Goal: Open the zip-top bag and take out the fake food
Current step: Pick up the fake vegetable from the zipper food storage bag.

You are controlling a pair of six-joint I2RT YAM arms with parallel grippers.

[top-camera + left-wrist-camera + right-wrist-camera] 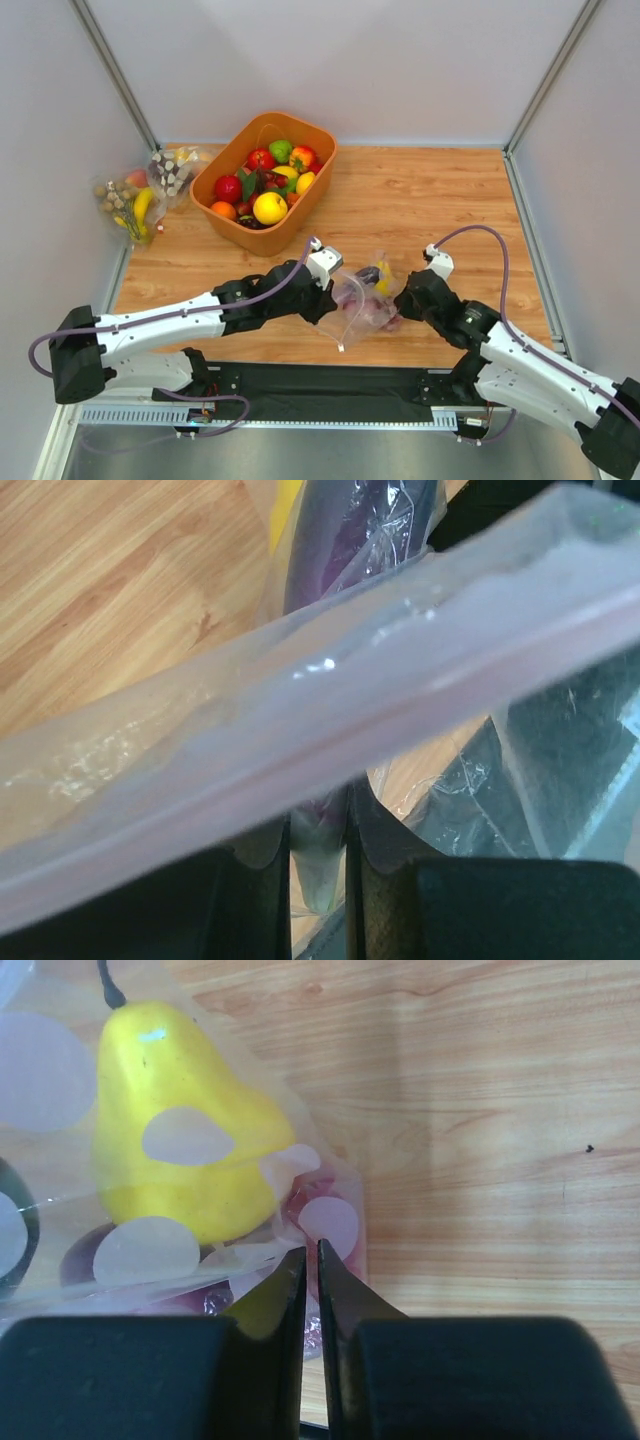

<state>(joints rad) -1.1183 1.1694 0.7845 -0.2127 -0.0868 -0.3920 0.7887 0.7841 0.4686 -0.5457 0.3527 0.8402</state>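
The clear zip-top bag [362, 298] hangs between my two grippers near the table's front edge. My left gripper [335, 283] is shut on its left side. In the left wrist view the zip strip [330, 730] runs slantwise across the frame, and plastic is pinched in the left gripper [318, 825]. My right gripper [403, 298] is shut on the bag's right edge, and in its wrist view the right gripper [311, 1252] has the jaws nearly closed. The fake food shows through the bag: a yellow pear [180, 1150] and a long purple piece [345, 530].
An orange basket [236, 229] full of plastic fruit stands at the back, left of centre. Other clear bags [140, 195] with a banana and nuts lie at the far left by the wall. Bare wooden tabletop [440, 200] lies to the right.
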